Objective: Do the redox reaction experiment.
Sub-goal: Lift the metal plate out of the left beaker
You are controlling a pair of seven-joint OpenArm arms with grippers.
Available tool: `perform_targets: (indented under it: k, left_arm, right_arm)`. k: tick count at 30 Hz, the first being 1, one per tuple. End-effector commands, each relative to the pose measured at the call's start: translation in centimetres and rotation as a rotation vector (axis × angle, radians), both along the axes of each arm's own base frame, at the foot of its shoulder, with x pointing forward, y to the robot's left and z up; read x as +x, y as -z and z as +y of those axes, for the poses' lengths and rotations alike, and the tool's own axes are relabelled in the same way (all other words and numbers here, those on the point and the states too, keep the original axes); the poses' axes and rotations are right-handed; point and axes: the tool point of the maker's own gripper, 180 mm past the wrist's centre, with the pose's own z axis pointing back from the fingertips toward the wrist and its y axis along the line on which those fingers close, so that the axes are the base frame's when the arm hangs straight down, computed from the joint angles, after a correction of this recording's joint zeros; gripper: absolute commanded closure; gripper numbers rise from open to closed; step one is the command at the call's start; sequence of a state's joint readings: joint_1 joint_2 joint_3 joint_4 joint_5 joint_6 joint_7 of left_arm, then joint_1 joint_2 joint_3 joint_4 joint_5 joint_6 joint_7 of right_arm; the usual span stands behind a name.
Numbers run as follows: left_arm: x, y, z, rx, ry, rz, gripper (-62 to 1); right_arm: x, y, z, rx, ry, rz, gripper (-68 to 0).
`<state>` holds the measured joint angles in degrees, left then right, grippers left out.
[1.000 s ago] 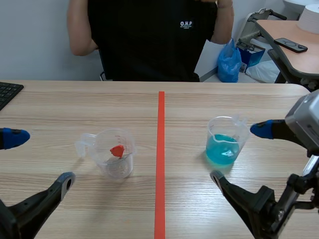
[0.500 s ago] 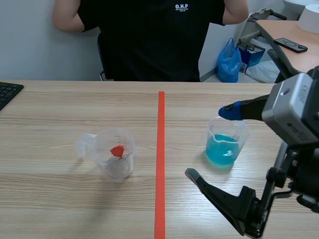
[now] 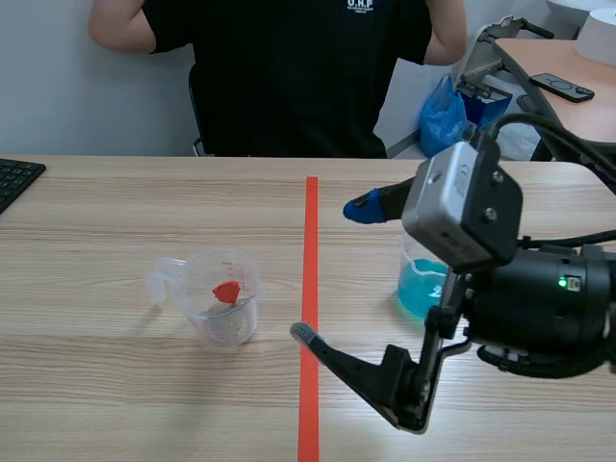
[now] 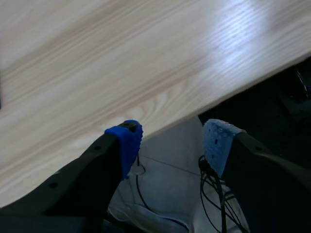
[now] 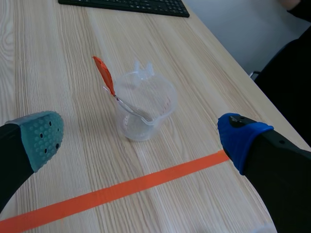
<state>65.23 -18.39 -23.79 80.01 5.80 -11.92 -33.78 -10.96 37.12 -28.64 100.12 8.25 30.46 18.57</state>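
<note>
A clear measuring cup (image 3: 223, 306) stands left of the orange-red tape line (image 3: 310, 231), with a red-tipped spoon (image 3: 227, 291) leaning in it. A clear beaker of blue liquid (image 3: 420, 289) stands right of the line, partly hidden behind my right arm. My right gripper (image 3: 332, 269) hangs open over the tape line, between the two vessels. In the right wrist view the cup (image 5: 146, 109) and red spoon tip (image 5: 103, 73) lie just ahead of the open right gripper (image 5: 142, 137). My left gripper (image 4: 172, 141) is out past the table's edge (image 4: 160, 116), fingers apart, nothing between them.
A person in a black shirt (image 3: 289, 77) sits across the table. A black keyboard (image 3: 14, 178) lies at the far left. Behind the table on the right are a blue bag (image 3: 441, 120) and a second table with a phone (image 3: 563, 87).
My right arm has swung left from the right side to the tape line, now covering part of the blue beaker. My left arm has left the scene view.
</note>
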Motion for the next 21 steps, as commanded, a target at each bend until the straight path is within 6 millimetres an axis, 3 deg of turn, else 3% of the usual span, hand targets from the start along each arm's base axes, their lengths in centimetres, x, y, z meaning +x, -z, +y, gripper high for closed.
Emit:
perform_targets:
  k: [1, 5, 7, 14, 17, 21]
  left_arm:
    - [-0.3, -0.2, -0.5, -0.002, 0.008, -0.009, -25.7]
    - [-1.3, 0.5, -0.9, 0.002, 0.0, 0.014, -9.9]
    - [-1.3, 0.3, -1.2, -0.005, 0.001, 0.002, -5.0]
    - [-0.8, 0.3, -1.2, -0.007, -0.004, -0.016, -4.0]
    - [-0.7, 0.3, -1.2, -0.007, -0.004, -0.017, -4.0]
    - [-0.7, 0.3, -1.2, -0.007, -0.005, -0.016, -4.0]
  right_arm:
    - [0.6, -0.9, 0.7, 0.037, -0.008, -0.031, -67.9]
    - [0.9, 0.0, 2.2, 0.041, -0.045, -0.037, -67.9]
    - [1.0, 0.3, 3.1, 0.045, -0.063, -0.038, -67.9]
    - [1.5, 1.6, 5.4, 0.043, -0.109, -0.048, -67.2]
    - [1.9, 1.5, 5.8, 0.046, -0.112, -0.054, -58.3]
    - [2.7, 1.4, 6.0, 0.047, -0.096, -0.066, -55.7]
